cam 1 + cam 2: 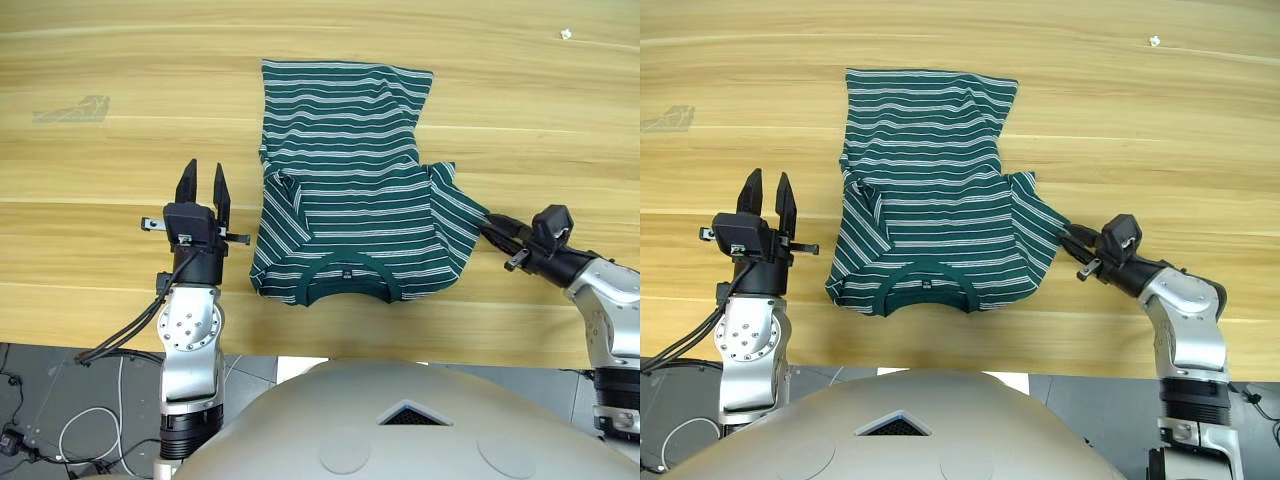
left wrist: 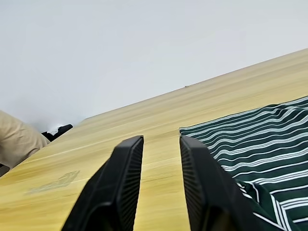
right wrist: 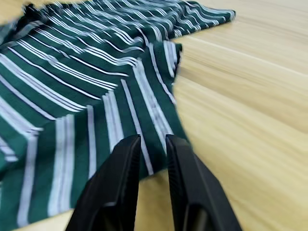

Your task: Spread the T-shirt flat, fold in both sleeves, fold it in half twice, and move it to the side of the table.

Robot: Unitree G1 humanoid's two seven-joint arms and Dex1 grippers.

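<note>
One sleeve is lying folded; my right gripper (image 1: 493, 226) is pinching the right sleeve (image 1: 455, 212) of the green white-striped cotton T-shirt (image 1: 345, 190). I'm judging it needs dragging leftward over the chest, with my left gripper (image 1: 204, 172) waiting open.

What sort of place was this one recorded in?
Most likely a robotics lab or test room, not a home: a long wooden table with a T-shirt laid out on it, loose cables trailing below its near edge, and a plain white wall behind.
</note>
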